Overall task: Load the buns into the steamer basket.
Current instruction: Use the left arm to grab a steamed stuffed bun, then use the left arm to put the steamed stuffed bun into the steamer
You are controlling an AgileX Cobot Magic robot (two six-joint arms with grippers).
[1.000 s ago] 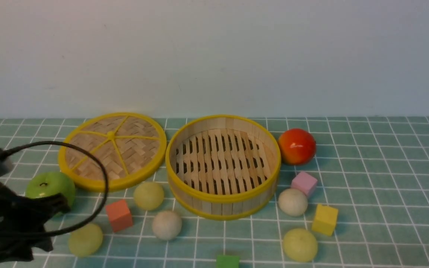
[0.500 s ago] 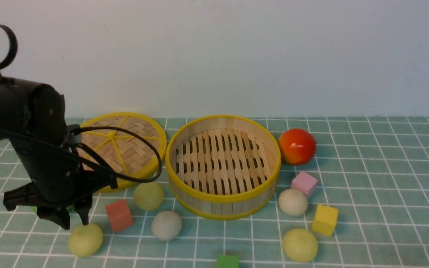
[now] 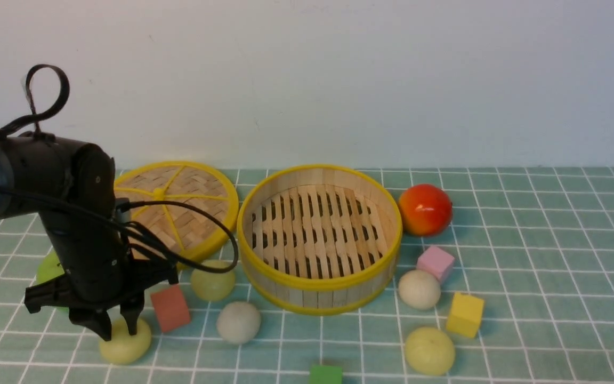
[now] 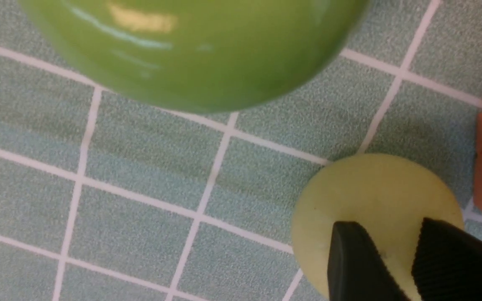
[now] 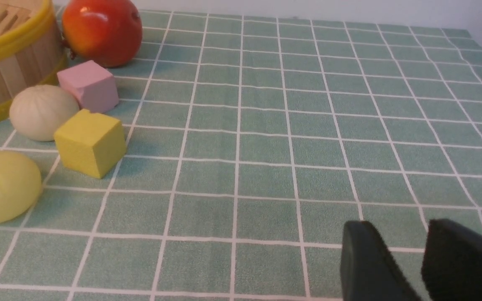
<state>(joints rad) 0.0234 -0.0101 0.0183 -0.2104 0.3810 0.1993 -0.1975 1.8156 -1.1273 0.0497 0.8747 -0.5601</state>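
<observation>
Bamboo makes the steamer basket (image 3: 319, 285), a round tray with yellow rims in the middle of the green checked cloth (image 3: 552, 256). Inside it you can see only its own slat floor with dark gaps. The woven lid (image 3: 190, 213) lies flat on the cloth just beside it, on the left.

All five buns are outside the basket, down on the cloth. The corner bun (image 3: 128, 346), pale yellow-green, is at the front left. The left gripper (image 3: 120, 333) points straight down over it, with its black tips at the top of the bun. Its two fingers are a little apart and nothing is between them. I cannot tell if the tips touch the bun.

A second yellow-green bun (image 3: 212, 281) sits by the lid's front edge. A white bun (image 3: 238, 322) sits near the front of the basket. An orange block (image 3: 170, 308) stands between the corner bun and those two.

On the right, the other white bun (image 3: 419, 289) is near the basket wall, with a pink block (image 3: 435, 263) just behind it and a yellow block (image 3: 465, 314) just beside it. The third yellow-green bun (image 3: 429, 350) lies in front of them.

A shiny green apple (image 3: 47, 269) peeks out behind the left arm. A red apple (image 3: 425, 209) sits just to the right of the basket.

The right gripper (image 5: 406, 238) hangs low over the cloth, well apart from the buns. Its fingers are a little apart and hold nothing.
</observation>
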